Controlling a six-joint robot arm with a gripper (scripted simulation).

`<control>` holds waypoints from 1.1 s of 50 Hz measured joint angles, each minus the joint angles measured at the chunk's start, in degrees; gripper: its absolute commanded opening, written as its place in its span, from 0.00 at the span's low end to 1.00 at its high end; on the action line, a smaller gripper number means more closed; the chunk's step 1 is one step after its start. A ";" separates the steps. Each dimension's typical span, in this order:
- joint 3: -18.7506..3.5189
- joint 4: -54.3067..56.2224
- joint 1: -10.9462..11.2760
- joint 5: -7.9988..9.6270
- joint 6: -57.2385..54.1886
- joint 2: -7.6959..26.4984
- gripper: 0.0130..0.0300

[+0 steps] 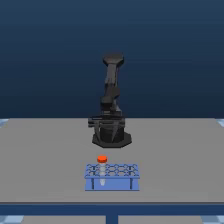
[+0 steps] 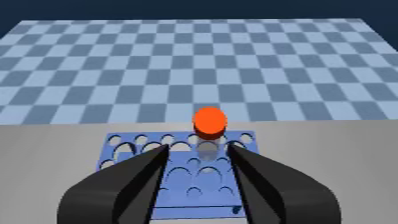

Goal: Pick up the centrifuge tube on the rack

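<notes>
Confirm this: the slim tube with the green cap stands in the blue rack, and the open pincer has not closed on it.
Wrong in one respect: the cap is orange-red, not green, as the wrist view shows. The slim translucent tube with the round orange-red cap stands in the blue rectangular rack with round holes, and the black pincer is open, not closed on it.

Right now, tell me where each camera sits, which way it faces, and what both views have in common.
Exterior view: sits off the arm, beyond the rack, facing the table and the upright black arm; the hand itself is discernible here.
Wrist view: sits on the wrist, looking down and forward over the rack toward a checkered floor; the hand shows with two dark fingers spread open.
Shared: both show the blue rack and the centrifuge tube with its orange-red cap.
</notes>
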 measured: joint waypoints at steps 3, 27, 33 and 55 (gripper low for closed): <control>-1.44 -2.15 -0.26 -0.09 1.86 1.81 1.00; -10.08 -18.57 -1.44 0.44 16.65 11.10 1.00; -11.38 -21.95 -1.57 0.65 19.91 12.31 1.00; -14.25 -29.20 -1.82 1.15 27.18 15.04 1.00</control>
